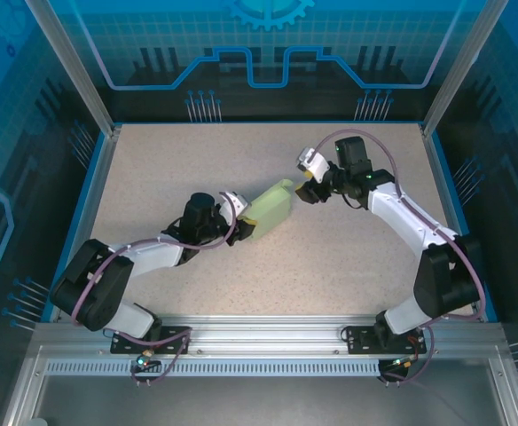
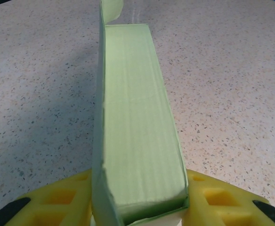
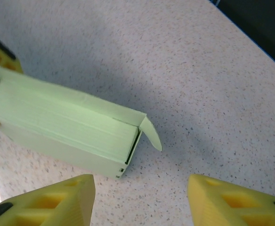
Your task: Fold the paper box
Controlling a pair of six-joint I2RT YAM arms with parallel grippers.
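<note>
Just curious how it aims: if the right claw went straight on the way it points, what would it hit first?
Probably the paper box, at its near end by the loose flap; the right gripper is open, though depth is hard to judge.

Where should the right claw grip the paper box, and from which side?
Probably the free end of the paper box, by its loose flap, from above, spanning its narrow width: it is slim, and the left claw holds the other end.

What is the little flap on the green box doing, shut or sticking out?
Sticking out. The paper box is folded into a box shape, but its end flap angles away from the end, not tucked in.
</note>
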